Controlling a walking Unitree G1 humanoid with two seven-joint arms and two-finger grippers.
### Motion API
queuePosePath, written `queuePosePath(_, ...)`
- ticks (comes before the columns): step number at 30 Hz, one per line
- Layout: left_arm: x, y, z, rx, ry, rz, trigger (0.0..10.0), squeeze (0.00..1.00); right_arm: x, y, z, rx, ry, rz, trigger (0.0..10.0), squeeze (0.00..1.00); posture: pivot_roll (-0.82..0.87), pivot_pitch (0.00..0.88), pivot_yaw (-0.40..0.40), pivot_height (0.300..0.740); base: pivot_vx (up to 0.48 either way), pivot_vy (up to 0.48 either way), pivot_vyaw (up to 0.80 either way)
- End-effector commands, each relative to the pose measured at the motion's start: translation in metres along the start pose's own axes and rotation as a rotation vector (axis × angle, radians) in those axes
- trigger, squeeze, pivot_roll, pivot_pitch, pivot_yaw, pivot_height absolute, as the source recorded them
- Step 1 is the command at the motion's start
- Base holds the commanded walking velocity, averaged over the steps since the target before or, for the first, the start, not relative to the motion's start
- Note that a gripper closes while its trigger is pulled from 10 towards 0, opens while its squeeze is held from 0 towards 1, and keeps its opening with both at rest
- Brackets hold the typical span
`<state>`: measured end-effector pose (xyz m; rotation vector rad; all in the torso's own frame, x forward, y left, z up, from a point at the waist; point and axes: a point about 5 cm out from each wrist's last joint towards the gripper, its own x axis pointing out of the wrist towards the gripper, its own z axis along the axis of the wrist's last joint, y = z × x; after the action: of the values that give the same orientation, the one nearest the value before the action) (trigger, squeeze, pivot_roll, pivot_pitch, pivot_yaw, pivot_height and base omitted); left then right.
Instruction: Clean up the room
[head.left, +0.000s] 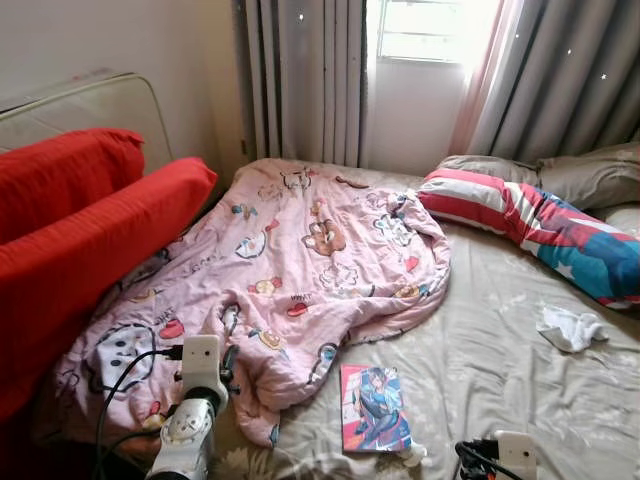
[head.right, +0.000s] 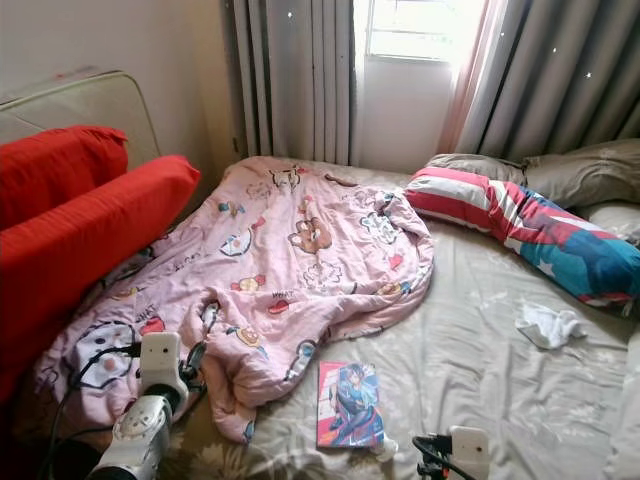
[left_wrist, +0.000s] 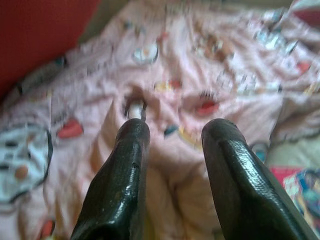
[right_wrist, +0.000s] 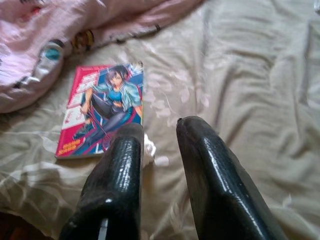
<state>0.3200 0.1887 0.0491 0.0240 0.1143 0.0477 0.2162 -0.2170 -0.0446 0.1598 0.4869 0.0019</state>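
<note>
A crumpled pink cartoon blanket (head.left: 300, 260) lies across the left half of the bed. A manga book (head.left: 374, 408) with a red-edged cover lies flat on the grey sheet (head.left: 480, 350) by the blanket's near edge. A small white scrap (head.left: 412, 455) sits at the book's near corner. A white cloth (head.left: 570, 328) lies crumpled further right. My left gripper (left_wrist: 172, 132) hovers open over the blanket's near folds. My right gripper (right_wrist: 160, 130) is open well above the sheet, right of the book (right_wrist: 100, 125), with the white scrap (right_wrist: 149, 150) beyond its tips.
Red cushions (head.left: 80, 230) stand along the bed's left side. A striped and blue long pillow (head.left: 540, 225) and grey pillows (head.left: 590, 175) lie at the back right. Curtains (head.left: 300, 70) and a window (head.left: 425, 30) are behind the bed.
</note>
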Motion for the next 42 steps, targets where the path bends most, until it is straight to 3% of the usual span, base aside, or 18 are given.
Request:
queuePosePath(1, -0.001, 0.002, 0.003, -0.004, -0.028, 0.0, 10.0, 0.0, 0.0, -0.001, 0.003, -0.016, -0.027, 0.014, 10.0, 0.0, -0.03, 0.003, -0.032, 0.724, 0.0, 0.0, 0.0)
queuePosePath(6, -0.003, 0.011, 0.001, 0.03, -0.021, 0.029, 10.0, 0.0, -0.001, 0.001, 0.004, 0.006, -0.057, 0.033, 10.0, 0.0, -0.03, 0.0, -0.022, 0.724, 0.0, 0.0, 0.0)
queuePosePath(17, -0.007, 0.009, 0.001, 0.005, -0.051, 0.023, 10.0, 0.0, -0.003, 0.001, 0.012, -0.047, -0.143, 0.031, 10.0, 0.0, -0.04, 0.0, -0.018, 0.724, 0.0, 0.0, 0.0)
queuePosePath(18, -0.007, 0.008, 0.002, 0.002, -0.058, 0.024, 10.0, 0.0, 0.026, 0.028, 0.07, -0.125, -0.321, 0.075, 10.0, 0.0, -0.04, 0.0, -0.02, 0.724, 0.0, 0.0, 0.0)
queuePosePath(19, -0.007, 0.008, 0.003, -0.002, -0.065, 0.024, 10.0, 0.0, 0.046, 0.068, 0.147, -0.207, -0.556, 0.122, 10.0, 0.0, -0.04, 0.0, -0.02, 0.724, 0.0, 0.0, 0.0)
queuePosePath(21, -0.007, 0.007, 0.003, -0.001, -0.068, 0.021, 10.0, 0.0, 0.046, 0.082, 0.178, -0.231, -0.667, 0.146, 10.0, 0.0, -0.04, 0.0, -0.02, 0.724, 0.0, 0.0, 0.0)
queuePosePath(27, -0.009, 0.006, 0.002, -0.007, -0.073, 0.024, 10.0, 0.0, 0.04, 0.089, 0.172, -0.207, -0.726, 0.143, 10.0, 0.0, -0.04, 0.0, -0.02, 0.724, 0.0, 0.0, 0.0)
queuePosePath(38, -0.01, 0.005, 0.003, -0.017, -0.092, 0.029, 10.0, 0.0, 0.039, 0.067, 0.147, -0.184, -0.63, 0.008, 10.0, 0.0, -0.04, 0.0, -0.033, 0.724, 0.0, 0.0, 0.0)
queuePosePath(42, -0.009, 0.006, 0.004, -0.019, -0.094, 0.031, 10.0, 0.0, 0.04, 0.068, 0.144, -0.169, -0.614, 0.024, 10.0, 0.0, -0.04, 0.0, -0.035, 0.724, 0.0, 0.0, 0.0)
